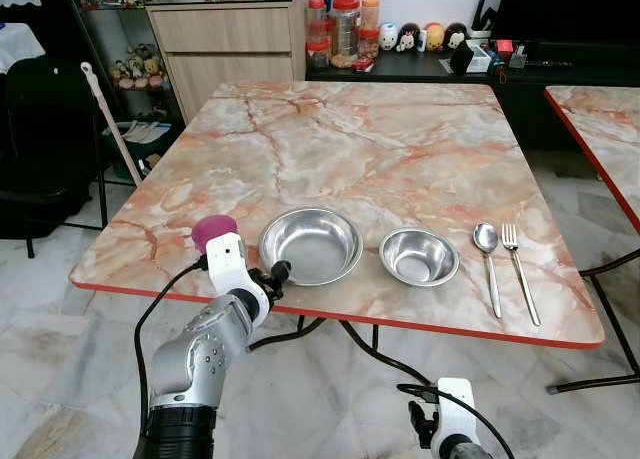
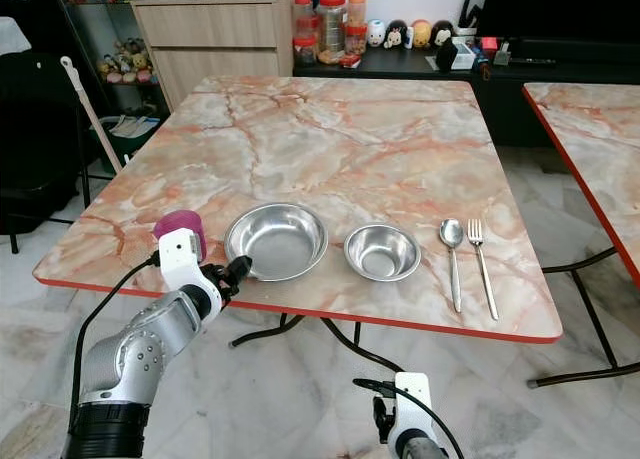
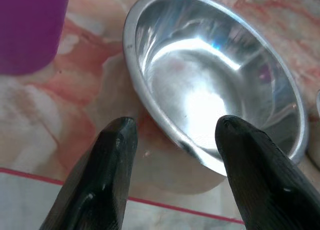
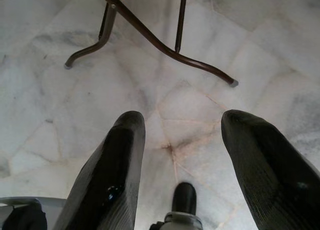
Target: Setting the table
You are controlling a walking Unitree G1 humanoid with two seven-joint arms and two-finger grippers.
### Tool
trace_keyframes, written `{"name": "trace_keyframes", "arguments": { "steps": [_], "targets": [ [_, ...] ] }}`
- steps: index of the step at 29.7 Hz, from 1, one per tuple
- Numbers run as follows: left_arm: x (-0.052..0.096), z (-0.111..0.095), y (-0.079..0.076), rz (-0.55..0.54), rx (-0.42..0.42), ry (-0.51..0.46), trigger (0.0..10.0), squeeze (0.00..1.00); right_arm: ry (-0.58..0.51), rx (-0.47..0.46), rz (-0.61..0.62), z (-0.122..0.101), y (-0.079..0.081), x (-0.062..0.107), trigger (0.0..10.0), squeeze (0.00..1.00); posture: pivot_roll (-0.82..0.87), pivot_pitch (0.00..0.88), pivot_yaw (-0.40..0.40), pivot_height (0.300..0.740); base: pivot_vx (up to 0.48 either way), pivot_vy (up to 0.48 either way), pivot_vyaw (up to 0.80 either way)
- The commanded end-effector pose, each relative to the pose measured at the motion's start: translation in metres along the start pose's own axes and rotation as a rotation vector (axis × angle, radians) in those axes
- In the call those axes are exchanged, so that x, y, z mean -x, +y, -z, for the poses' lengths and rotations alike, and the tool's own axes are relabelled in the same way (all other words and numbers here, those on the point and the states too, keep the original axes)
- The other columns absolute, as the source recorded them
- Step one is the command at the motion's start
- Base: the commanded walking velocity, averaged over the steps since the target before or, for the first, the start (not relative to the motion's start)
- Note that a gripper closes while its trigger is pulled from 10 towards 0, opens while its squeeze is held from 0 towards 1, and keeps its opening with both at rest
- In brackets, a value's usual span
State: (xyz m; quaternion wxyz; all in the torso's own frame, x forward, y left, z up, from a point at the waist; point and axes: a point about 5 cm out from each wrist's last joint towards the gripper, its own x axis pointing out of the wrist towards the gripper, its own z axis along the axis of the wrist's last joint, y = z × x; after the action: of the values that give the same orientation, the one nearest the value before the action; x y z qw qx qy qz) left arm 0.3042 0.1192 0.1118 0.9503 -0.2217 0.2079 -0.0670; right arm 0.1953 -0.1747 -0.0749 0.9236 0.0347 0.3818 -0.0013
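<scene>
On the worktop [image 1: 400, 139], the left hand [image 3: 175, 135], fingers spread, hovered at the big bowl's [image 1: 311, 245] 7 o'clock rim, cup [image 1: 213, 229] beside it, while the right hand [image 4: 182, 135] hung spread over floor.

Counter [image 1: 400, 149] in peach-and-white marble pattern with red edge band, large bowl [image 1: 311, 245] and small bowl [image 1: 419, 256] in polished silver, spoon [image 1: 488, 264] and fork [image 1: 519, 269] in silver, cup [image 1: 212, 230] in magenta-purple, left tool [image 3: 172, 150] with black fingers, floor [image 1: 330, 389] in grey-veined white marble.

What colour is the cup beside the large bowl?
Purple; the cup shows best in the right eye view.
</scene>
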Motion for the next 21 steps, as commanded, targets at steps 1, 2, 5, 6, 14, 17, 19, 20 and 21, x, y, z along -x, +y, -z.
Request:
{"name": "trace_keyframes", "arguments": {
  "steps": [1,2,5,6,14,17,19,20,21],
  "targets": [
    [-0.0019,-0.0022,-0.0016,-0.004,-0.006,0.003,10.0,0.00,0.001,-0.015,0.007,-0.0008,-0.0002,-0.0004,10.0,0.00,0.00,0.000,0.056,0.740,0.000,0.000,0.00],
    [-0.0024,-0.0021,-0.0018,-0.003,0.000,0.001,10.0,0.00,0.002,-0.016,0.009,-0.0004,-0.0008,-0.0002,10.0,0.00,0.00,0.000,0.056,0.740,0.000,0.000,0.00],
    [-0.0044,-0.0019,-0.0009,-0.023,0.003,-0.008,10.0,0.00,0.004,-0.016,0.012,0.0007,-0.0020,0.0003,10.0,0.00,0.00,0.000,0.056,0.740,0.000,0.000,0.00],
    [-0.0049,-0.0017,-0.0007,-0.030,0.008,-0.010,10.0,0.00,0.005,-0.015,0.013,0.0009,-0.0024,0.0004,10.0,0.00,0.00,0.000,0.056,0.740,0.000,0.000,0.00],
    [-0.0075,0.0008,-0.0021,-0.025,0.036,-0.011,10.0,0.00,0.006,-0.015,0.016,0.0010,-0.0035,0.0006,10.0,0.00,-0.01,0.000,0.059,0.740,0.000,0.000,0.00],
    [-0.0102,0.0058,-0.0005,-0.037,0.042,0.008,10.0,0.00,-0.002,-0.021,0.019,-0.0017,-0.0040,-0.0002,10.0,0.00,-0.02,0.000,0.063,0.740,0.000,0.000,0.00],
    [-0.0105,0.0061,-0.0021,-0.030,0.044,0.008,10.0,0.00,-0.005,-0.021,0.021,-0.0025,-0.0041,-0.0004,10.0,0.00,-0.02,0.000,0.063,0.740,0.000,0.000,0.00],
    [-0.0105,0.0057,-0.0032,-0.029,0.043,0.005,10.0,0.00,-0.007,-0.022,0.023,-0.0029,-0.0042,-0.0005,10.0,0.00,-0.02,0.000,0.063,0.740,0.000,0.000,0.00],
    [-0.0107,0.0051,-0.0040,-0.028,0.041,0.003,10.0,0.00,-0.010,-0.023,0.024,-0.0036,-0.0040,-0.0007,10.0,0.00,-0.03,0.000,0.067,0.740,0.000,0.000,0.00]
  ]
}}
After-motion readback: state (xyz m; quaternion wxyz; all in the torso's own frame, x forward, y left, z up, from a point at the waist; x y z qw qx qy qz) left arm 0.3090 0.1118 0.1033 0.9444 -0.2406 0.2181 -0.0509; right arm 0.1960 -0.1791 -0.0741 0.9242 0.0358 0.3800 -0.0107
